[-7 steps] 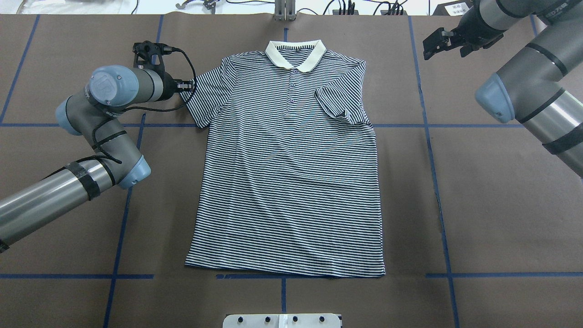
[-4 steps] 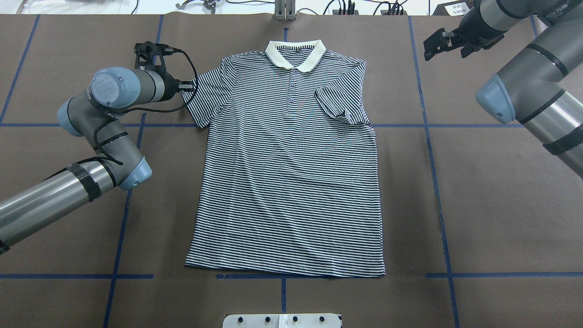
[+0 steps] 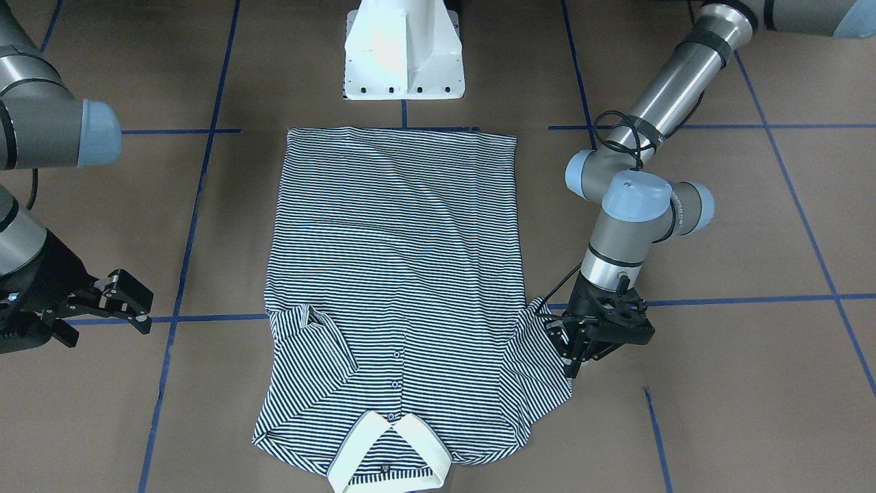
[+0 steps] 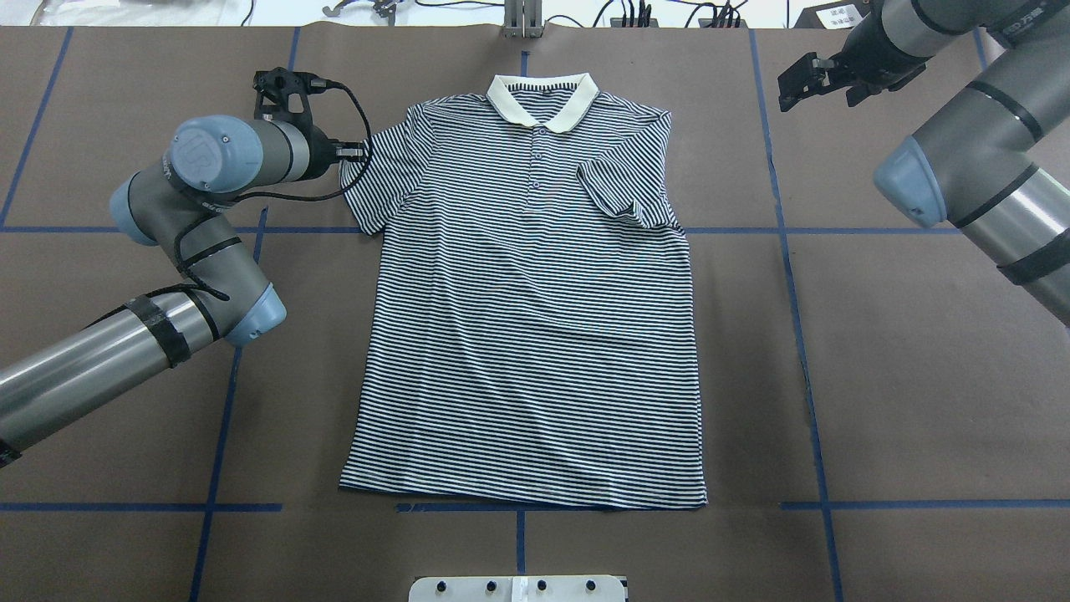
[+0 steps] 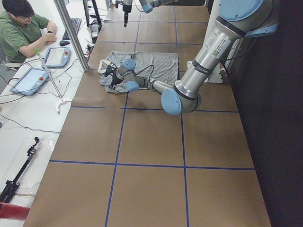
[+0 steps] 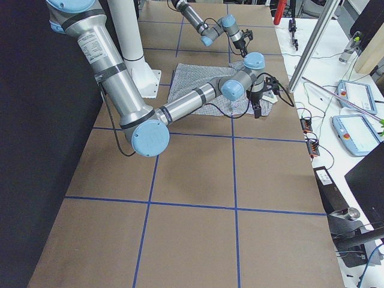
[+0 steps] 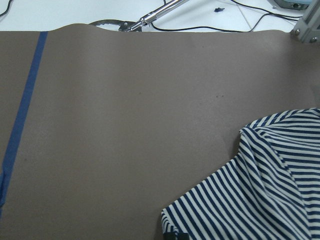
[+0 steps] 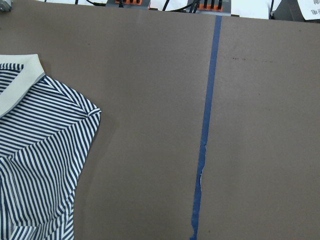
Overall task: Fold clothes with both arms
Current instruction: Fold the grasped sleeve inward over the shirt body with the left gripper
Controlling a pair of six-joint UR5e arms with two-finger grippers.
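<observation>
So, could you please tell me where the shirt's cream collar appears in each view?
Front-facing: collar bottom centre.
Overhead: collar top centre.
Exterior left: collar tiny, left end of shirt.
Exterior right: collar tiny, shirt's right end.
Left wrist: absent.
Right wrist: collar at left edge.
Landmark: white base, beyond the shirt's hem.

Even bright light, soft shadows; side views perhaps distorted.

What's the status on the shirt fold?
Left gripper at left sleeve hem, grip unclear. Right gripper open, off the shirt. Shirt flat, right sleeve folded in. Nothing on it.
</observation>
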